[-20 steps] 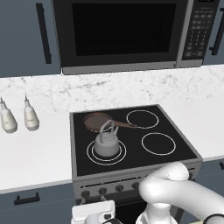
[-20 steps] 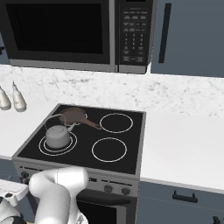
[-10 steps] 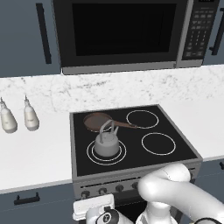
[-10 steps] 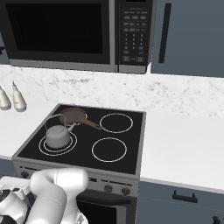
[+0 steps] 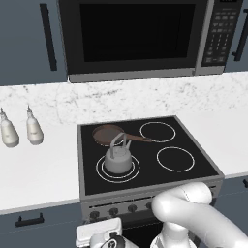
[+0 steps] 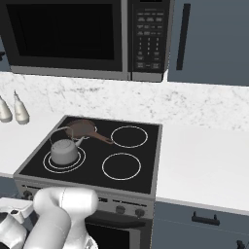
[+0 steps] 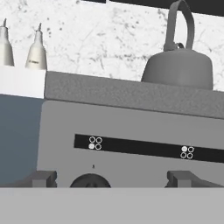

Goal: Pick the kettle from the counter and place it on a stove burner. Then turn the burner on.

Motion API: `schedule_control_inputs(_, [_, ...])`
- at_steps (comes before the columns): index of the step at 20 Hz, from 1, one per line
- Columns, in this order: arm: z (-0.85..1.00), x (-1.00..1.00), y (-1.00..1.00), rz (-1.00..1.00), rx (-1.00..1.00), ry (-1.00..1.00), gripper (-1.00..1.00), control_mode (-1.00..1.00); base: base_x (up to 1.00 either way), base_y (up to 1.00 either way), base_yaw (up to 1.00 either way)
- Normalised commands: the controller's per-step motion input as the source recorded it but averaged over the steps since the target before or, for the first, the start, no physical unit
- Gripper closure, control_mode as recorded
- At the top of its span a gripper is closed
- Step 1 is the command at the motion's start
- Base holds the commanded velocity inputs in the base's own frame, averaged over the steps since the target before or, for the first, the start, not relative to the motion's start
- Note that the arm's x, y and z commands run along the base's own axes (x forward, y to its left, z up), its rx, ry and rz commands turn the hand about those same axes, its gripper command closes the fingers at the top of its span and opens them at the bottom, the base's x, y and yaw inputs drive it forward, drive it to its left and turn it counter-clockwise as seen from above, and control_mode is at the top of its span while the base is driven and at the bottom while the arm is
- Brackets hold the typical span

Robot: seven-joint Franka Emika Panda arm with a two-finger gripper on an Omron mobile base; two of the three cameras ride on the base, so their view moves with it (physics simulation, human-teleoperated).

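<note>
with the squat grey metal kettle [image 5: 117, 159] already on the double-ringed front-left stove burner [image 5: 117, 168] and the gripper [image 7: 111, 179] wide open and empty before the round dark knob [image 7: 89, 181], the fingers could slip or turn a neighbouring knob.

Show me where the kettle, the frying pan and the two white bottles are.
kettle [image 5: 117, 162]: left base view, on its grey body, which sits on the double-ring burner.
frying pan [image 5: 107, 134]: left base view, on the brown pan's inside.
white bottles [image 5: 34, 132]: left base view, on the body of the right-hand bottle.
</note>
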Motion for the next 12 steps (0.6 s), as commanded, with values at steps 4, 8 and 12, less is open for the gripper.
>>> schedule_control_inputs(4, [-0.27, 0.07, 0.0, 0.0, 0.0, -0.03, -1.0, -1.0, 0.0, 0.0, 0.0])
schedule_control_inputs(8, [-0.07, 0.17, 0.0, 0.0, 0.0, -0.02, -1.0, -1.0, 0.0, 0.0, 0.0])
schedule_control_inputs(12, [0.0, 0.18, 0.0, 0.0, 0.0, 0.0, -1.0, -1.0, 0.0, 0.0, 0.0])
